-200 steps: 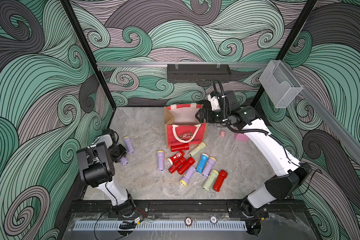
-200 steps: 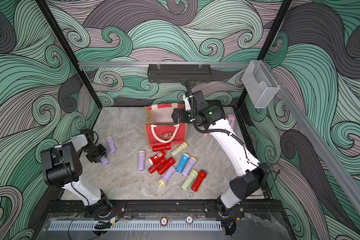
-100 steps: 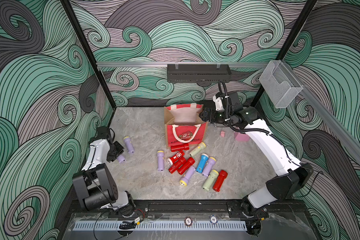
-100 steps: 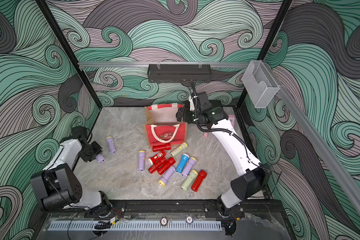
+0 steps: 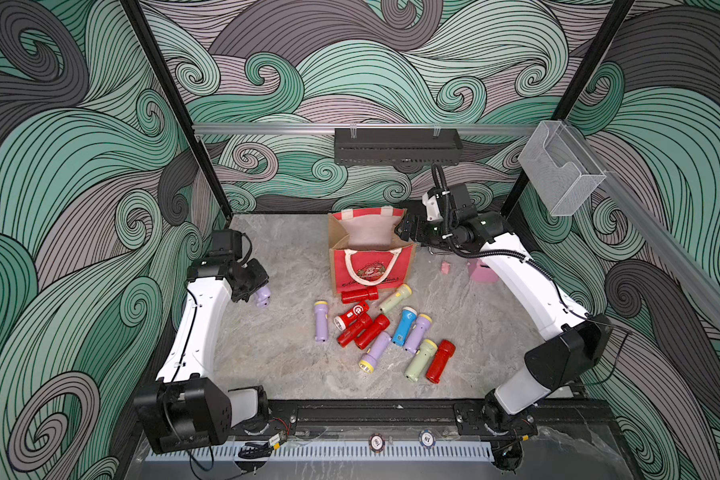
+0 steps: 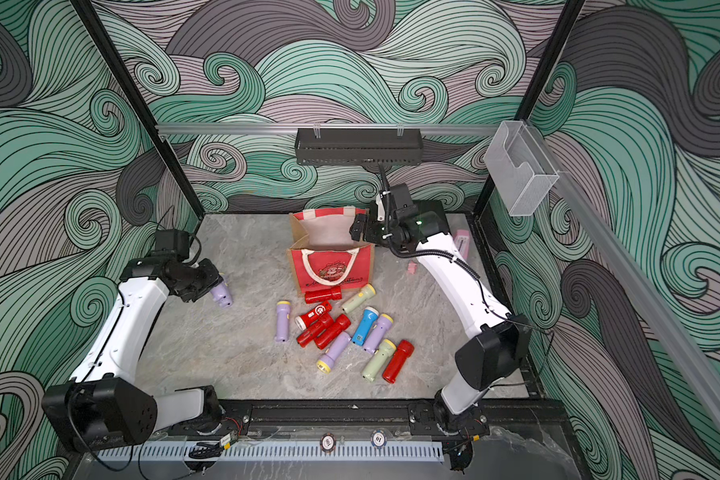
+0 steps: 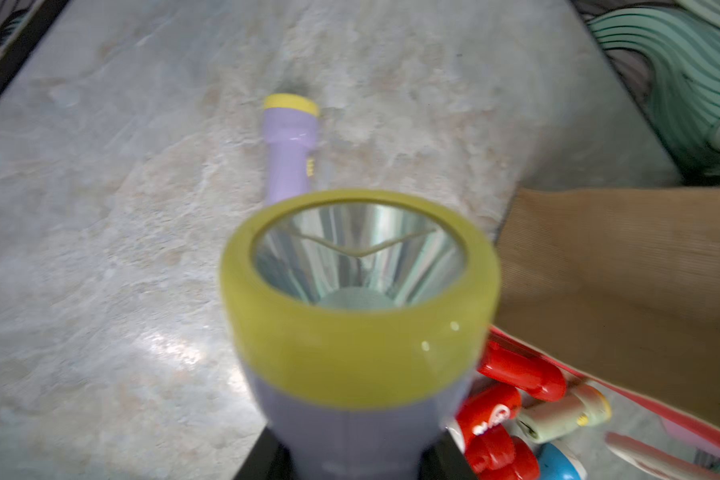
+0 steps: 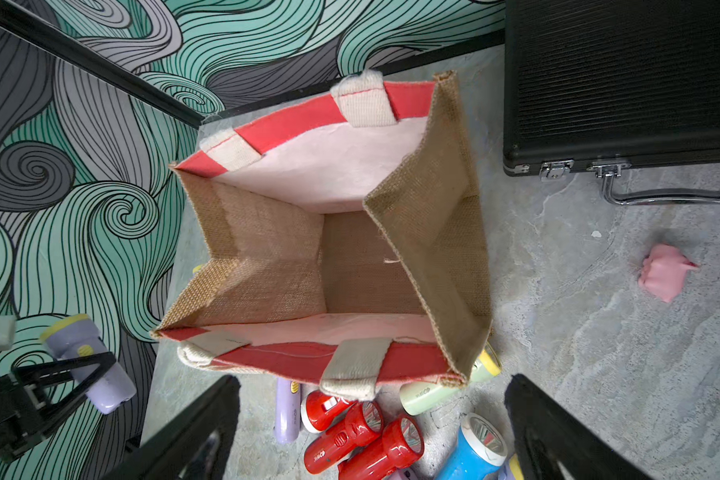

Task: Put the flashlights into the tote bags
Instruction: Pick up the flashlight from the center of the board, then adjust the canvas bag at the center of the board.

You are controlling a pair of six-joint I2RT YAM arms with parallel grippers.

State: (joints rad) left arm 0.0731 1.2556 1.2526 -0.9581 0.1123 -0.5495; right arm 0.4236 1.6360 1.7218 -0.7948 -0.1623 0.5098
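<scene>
Lilac flashlight (image 5: 263,296) was clamped in left claw (image 5: 251,287) — mostly hidden; right claw (image 5: 407,230) was held wide beside tote bag (image 5: 371,270).

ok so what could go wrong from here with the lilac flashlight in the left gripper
One tan side of the tote bag creases inward, narrowing the mouth; the lilac flashlight in the left gripper might catch the rim and drop outside. The bag looks empty, so a nudge could tip it onto the red flashlight at its front. The open right gripper hangs close to the rim, so the arms could clash.
</scene>
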